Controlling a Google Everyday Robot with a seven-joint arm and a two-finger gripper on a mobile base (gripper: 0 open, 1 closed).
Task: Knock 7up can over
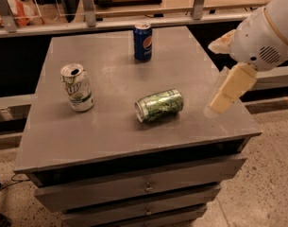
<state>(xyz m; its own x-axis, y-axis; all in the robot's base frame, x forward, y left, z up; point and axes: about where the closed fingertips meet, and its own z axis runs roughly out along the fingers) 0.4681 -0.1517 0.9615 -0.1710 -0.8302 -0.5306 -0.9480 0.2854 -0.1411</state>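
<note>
The 7up can [77, 87] stands upright on the left part of the grey table top [110, 136]. It is white with green lettering, slightly dented, and its silver top faces up. My gripper [228, 90] hangs from the white arm [264, 37] over the table's right edge, far to the right of the 7up can and not touching it. It holds nothing that I can see.
A shiny green patterned can [159, 105] lies on its side in the middle of the table, between the gripper and the 7up can. A blue Pepsi can [142, 42] stands upright at the back. The table has drawers [143, 187] in front. A railing [134, 20] runs behind.
</note>
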